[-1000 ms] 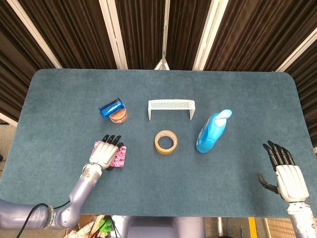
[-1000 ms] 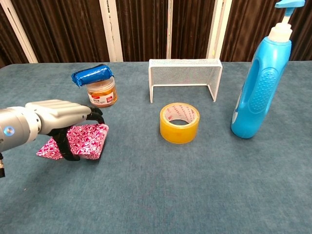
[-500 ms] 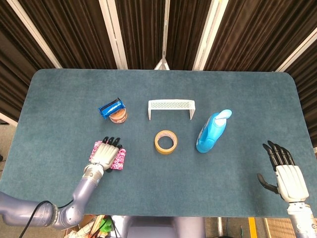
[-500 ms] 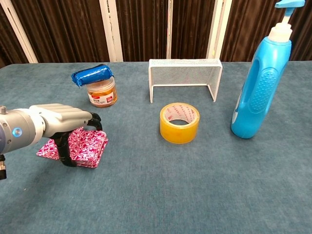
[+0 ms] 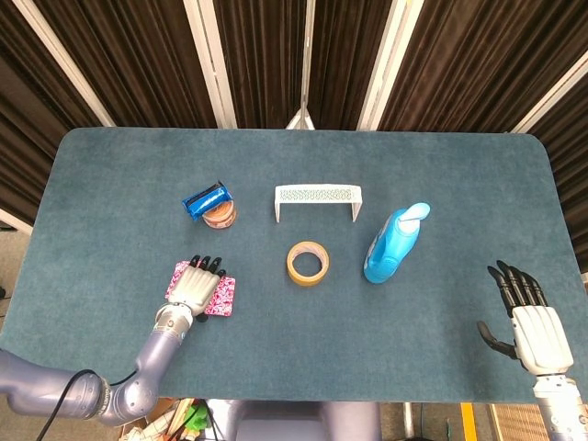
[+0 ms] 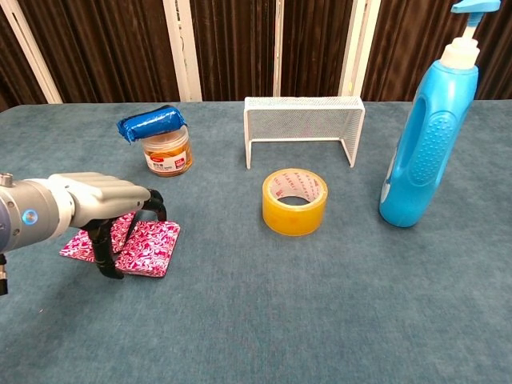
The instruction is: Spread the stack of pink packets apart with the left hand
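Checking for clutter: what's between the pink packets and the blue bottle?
The yellow tape roll sits between the pink packets and blue bottle; the chest view shows it.

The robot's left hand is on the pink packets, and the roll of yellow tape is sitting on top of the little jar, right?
Not quite. The left hand is on the pink packets, but a blue packet tops the jar. The tape lies on the table, per the chest view.

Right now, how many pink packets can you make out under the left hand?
2 that I can tell apart: pink packets lie flat on the table, one offset toward the left edge, one toward the tape side. The left hand covers the middle, so more may be hidden.
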Tool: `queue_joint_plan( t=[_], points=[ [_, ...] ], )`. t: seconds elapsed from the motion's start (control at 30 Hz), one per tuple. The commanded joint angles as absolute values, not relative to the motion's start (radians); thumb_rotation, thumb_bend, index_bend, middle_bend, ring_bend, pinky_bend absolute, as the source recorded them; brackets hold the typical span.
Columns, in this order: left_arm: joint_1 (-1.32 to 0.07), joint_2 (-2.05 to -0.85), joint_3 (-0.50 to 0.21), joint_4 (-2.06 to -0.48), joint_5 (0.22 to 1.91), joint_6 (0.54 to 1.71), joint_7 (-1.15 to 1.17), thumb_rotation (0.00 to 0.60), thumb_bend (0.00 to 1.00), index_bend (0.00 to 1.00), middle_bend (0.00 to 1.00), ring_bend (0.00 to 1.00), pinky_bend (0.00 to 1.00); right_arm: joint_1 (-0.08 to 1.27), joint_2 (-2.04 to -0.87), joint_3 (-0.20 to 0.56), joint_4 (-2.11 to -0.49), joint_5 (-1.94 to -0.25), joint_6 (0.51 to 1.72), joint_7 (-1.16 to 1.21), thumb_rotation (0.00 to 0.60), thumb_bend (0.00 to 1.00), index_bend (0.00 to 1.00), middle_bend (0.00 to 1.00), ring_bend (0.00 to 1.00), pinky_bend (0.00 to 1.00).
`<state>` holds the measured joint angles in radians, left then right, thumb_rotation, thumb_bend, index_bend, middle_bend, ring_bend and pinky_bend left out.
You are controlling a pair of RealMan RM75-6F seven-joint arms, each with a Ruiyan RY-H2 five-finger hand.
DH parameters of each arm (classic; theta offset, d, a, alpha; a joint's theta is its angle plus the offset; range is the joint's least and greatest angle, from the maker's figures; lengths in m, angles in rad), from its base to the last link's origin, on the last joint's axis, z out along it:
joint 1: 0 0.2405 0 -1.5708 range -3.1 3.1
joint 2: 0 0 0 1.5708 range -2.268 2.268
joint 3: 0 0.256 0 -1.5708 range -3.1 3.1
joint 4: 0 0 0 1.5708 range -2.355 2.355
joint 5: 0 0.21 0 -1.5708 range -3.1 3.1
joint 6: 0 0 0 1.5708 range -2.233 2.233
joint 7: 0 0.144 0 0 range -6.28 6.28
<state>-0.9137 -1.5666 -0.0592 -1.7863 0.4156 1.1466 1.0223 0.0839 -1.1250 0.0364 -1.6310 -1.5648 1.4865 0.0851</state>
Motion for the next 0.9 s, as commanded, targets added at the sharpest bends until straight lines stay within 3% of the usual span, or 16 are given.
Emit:
queue_joint_plan(
  t=[0.03, 0.4, 0.9],
  points=[
    [-0.916, -1.570, -0.057, -1.782, 0.416, 1.149, 1.020, 0.600, 0.30, 0.29, 0.00, 0.00, 0.00, 0.084, -1.125, 0.036, -1.631, -1.565, 1.487, 0.086, 0.600, 0.36, 0.00, 0.00, 0.00, 0.09],
    [-0.916, -1.592, -0.042, -1.750, 0.434, 1.145, 0.988, 0.600, 0.44, 0.49, 0.00, 0.00, 0.00, 0.084, -1.123, 0.035, -1.633, -1.568, 1.488, 0.089, 0.600, 0.36, 0.00, 0.00, 0.00, 0.09],
    [-0.899, -1.517, -0.045, -1.807, 0.532, 1.162, 0.921, 0.600, 0.47, 0.54, 0.00, 0.00, 0.00, 0.084, -1.123, 0.035, -1.632, -1.570, 1.489, 0.092, 0.600, 0.36, 0.00, 0.00, 0.00, 0.09]
  ],
)
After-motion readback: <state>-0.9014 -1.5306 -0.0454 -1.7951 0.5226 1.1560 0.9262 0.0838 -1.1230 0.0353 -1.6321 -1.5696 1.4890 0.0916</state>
